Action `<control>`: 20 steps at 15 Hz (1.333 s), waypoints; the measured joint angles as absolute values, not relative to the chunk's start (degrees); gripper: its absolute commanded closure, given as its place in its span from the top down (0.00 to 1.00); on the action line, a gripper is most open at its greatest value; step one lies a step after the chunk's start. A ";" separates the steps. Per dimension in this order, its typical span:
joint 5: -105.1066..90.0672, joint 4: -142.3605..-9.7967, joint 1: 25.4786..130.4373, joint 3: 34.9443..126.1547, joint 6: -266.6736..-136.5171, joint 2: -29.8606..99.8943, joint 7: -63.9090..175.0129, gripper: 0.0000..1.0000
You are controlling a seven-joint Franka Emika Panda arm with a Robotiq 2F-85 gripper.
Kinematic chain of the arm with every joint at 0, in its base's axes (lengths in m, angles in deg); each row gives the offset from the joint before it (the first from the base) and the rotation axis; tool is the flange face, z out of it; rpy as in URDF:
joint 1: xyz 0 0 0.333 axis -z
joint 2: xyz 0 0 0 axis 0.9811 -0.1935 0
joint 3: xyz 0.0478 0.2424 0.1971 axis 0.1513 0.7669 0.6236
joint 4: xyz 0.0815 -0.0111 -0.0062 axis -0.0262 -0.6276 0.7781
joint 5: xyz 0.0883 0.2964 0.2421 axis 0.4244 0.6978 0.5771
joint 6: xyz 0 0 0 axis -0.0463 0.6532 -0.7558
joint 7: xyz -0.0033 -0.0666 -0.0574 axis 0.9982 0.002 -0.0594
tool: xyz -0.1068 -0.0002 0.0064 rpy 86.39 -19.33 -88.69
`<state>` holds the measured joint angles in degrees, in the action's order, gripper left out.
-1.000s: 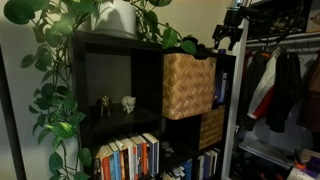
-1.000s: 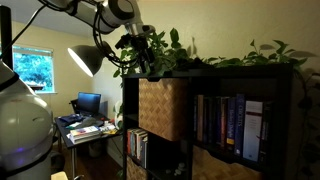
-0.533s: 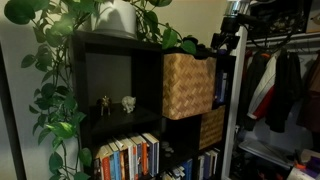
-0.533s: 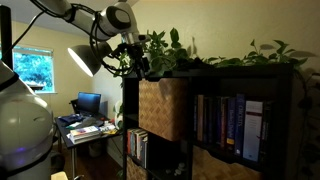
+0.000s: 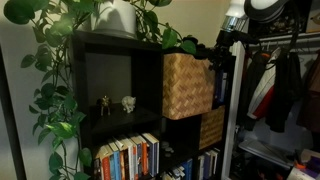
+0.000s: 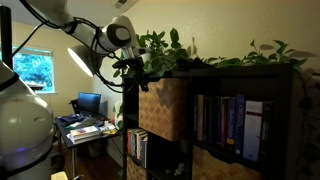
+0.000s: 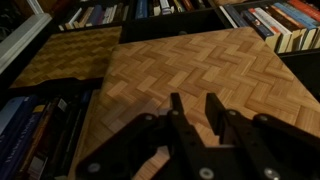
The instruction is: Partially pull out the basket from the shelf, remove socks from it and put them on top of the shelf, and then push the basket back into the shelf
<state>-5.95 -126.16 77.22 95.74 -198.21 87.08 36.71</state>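
Observation:
The light tan woven basket (image 5: 187,85) sits in an upper compartment of the black-brown shelf (image 5: 110,40) and juts out a little past its front in both exterior views (image 6: 162,108). My gripper (image 5: 220,55) hangs just in front of the basket's upper front edge, also seen from the side (image 6: 135,74). In the wrist view the basket's herringbone weave (image 7: 190,55) fills the middle of the frame behind my gripper (image 7: 195,108). Its fingers stand a narrow gap apart with nothing between them. I cannot make out the socks among the dark leaves on the shelf top.
A potted plant (image 5: 115,18) trails vines over the shelf top and side. A darker woven basket (image 5: 212,128) sits one compartment lower. Books (image 5: 125,155) and small figurines (image 5: 128,102) fill other compartments. A clothes closet (image 5: 280,85) stands beside the shelf; a lamp (image 6: 85,60) and desk (image 6: 85,125) lie beyond.
My gripper has come down from beside the shelf top to the front of the basket. Its jaws have narrowed from wide open to a small gap.

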 measured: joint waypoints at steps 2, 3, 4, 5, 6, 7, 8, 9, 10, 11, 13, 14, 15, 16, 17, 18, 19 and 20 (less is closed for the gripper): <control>-5.94 -128.13 77.25 95.75 -202.40 86.71 36.71 0.01; -5.94 -128.87 77.28 95.80 -204.47 86.43 36.71 0.01; -5.96 -129.40 77.33 95.92 -206.39 86.09 36.71 0.00; -6.03 -129.67 77.38 96.07 -208.18 85.67 36.71 0.03; -6.07 -129.85 77.42 96.20 -209.90 85.14 36.71 0.04; -6.11 -129.90 77.47 96.33 -211.46 84.55 36.71 0.04; -6.13 -129.90 77.51 96.41 -212.99 83.88 36.71 0.05; -6.15 -129.90 77.55 96.46 -214.41 83.16 36.71 0.05; -6.15 -129.89 77.59 96.46 -215.75 82.35 36.73 0.04; -6.15 -129.87 77.62 96.46 -217.08 81.50 36.74 0.03; -6.15 -129.71 77.64 96.46 -218.82 80.19 36.79 0.04; -6.15 -129.64 77.64 96.46 -219.32 79.87 36.81 0.04; -6.15 -129.55 77.64 96.46 -219.61 79.61 36.85 0.04; -6.15 -129.41 77.65 96.46 -219.86 79.30 36.94 0.04; -6.15 -129.20 77.65 96.46 -220.03 78.97 37.14 0.04; -6.16 -128.95 77.65 96.46 -220.17 78.63 37.44 0.04; -6.34 -128.68 77.67 96.46 -220.43 78.22 37.67 0.04; -6.66 -128.36 77.76 96.46 -220.77 77.71 37.80 0.04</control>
